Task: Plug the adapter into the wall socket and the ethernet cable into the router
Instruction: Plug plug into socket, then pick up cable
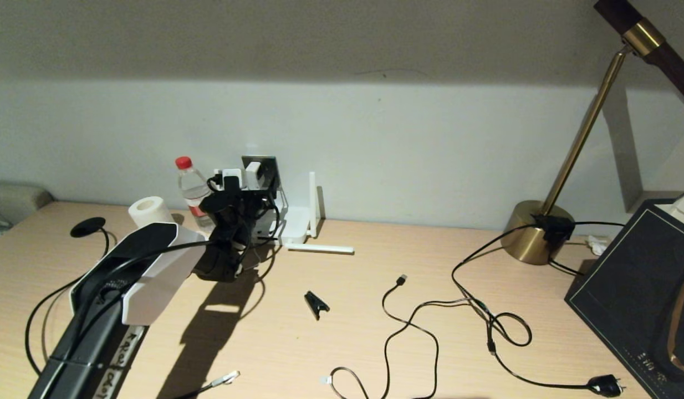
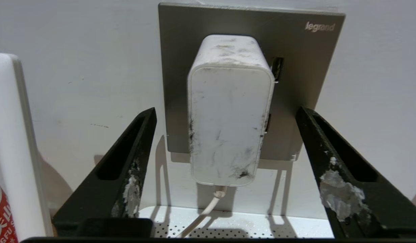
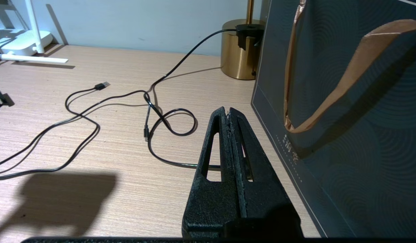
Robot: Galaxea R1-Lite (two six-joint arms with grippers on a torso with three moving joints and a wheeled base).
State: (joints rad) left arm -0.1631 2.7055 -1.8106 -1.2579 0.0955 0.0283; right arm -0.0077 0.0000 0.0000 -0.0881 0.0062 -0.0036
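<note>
A: Adapter (image 2: 231, 111) first, please. Where does it sit against the wall socket (image 2: 305, 67)?

B: It is pushed flat against the grey faceplate of the wall socket, covering its middle. Its white casing is scuffed with dark marks, and a thin white cord (image 2: 208, 209) drops from its underside.

A: And the left gripper (image 2: 225, 148)?

B: It hangs just in front of the wall socket with its black fingers (image 2: 127, 168) spread wide, one on each side of the adapter, touching neither side.

A: What lies below the wall socket?

B: The router (image 1: 293, 223), a white box on the wooden desk (image 1: 375, 332), directly beneath it. One antenna stands upright, another lies flat on the desk.

A: Anything beside the wall socket?

B: A water bottle (image 1: 193, 191) with a red cap, and a paper roll (image 1: 149, 210) in front of it.

A: The right gripper (image 3: 229, 113)?

B: Far from the wall socket, its fingers pressed together on nothing, above the desk next to a dark gift bag (image 3: 346, 135). A thin black USB cable (image 3: 103, 85) loops nearby, before a brass lamp base (image 3: 240, 54).
</note>
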